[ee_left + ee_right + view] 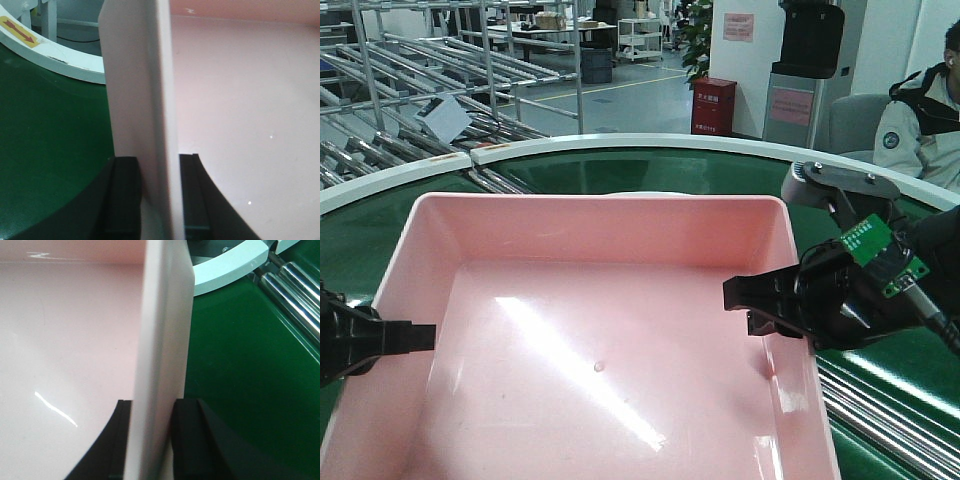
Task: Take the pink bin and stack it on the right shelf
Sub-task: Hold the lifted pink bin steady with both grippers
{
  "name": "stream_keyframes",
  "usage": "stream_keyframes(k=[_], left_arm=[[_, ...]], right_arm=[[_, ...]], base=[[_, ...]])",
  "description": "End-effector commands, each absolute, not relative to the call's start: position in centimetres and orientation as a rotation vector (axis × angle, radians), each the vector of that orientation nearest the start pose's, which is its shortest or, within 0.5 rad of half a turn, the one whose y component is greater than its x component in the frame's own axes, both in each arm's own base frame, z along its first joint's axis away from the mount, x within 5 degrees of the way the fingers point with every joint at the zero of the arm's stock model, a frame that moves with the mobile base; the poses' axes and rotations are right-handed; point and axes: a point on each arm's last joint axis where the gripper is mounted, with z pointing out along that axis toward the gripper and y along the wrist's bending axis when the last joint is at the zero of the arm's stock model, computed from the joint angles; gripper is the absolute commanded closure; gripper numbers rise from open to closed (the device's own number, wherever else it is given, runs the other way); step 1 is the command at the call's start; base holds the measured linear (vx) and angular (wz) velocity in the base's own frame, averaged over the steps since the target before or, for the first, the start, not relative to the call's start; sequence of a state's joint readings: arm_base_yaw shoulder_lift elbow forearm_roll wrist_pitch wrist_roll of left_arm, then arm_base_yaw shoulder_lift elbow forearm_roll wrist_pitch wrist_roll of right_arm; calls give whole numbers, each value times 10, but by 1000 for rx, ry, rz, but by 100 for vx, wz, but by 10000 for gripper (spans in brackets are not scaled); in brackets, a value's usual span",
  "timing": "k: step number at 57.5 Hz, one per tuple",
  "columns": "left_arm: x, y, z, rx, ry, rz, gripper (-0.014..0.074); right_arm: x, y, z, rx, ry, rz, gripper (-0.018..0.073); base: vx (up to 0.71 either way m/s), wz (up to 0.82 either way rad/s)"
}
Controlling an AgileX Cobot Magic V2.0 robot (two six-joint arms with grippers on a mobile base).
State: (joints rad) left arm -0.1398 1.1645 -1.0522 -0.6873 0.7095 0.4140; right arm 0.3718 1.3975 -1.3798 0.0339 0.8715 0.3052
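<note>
The pink bin (600,330) fills the middle of the front view, over the green belt (620,172); I cannot tell whether it rests on the belt or is held just above it. My left gripper (412,337) is shut on the bin's left wall. In the left wrist view, the left gripper (159,197) has one black finger on each side of the wall (150,100). My right gripper (760,303) is shut on the bin's right wall. The right wrist view shows the right gripper (154,440) pinching that wall (165,330). The right shelf is out of view.
A white curved rim (620,143) edges the belt at the back. Steel rollers (880,410) run at the lower right. Roller racks (420,100) stand at the back left. A seated person (920,130) and a red box (713,105) are behind.
</note>
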Motion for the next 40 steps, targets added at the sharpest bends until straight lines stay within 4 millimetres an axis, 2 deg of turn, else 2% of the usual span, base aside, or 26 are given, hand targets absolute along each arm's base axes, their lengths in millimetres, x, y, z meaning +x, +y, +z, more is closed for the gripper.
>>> stream_keyframes(k=[1,40], left_arm=[[225,-77,391,187,2062,-755,598],[225,-77,391,187,2062,-756,598]], right_arm=[[279,110,406,-45,2258,406,568],[279,110,406,-45,2258,406,568]], base=[[0,0],[0,0]])
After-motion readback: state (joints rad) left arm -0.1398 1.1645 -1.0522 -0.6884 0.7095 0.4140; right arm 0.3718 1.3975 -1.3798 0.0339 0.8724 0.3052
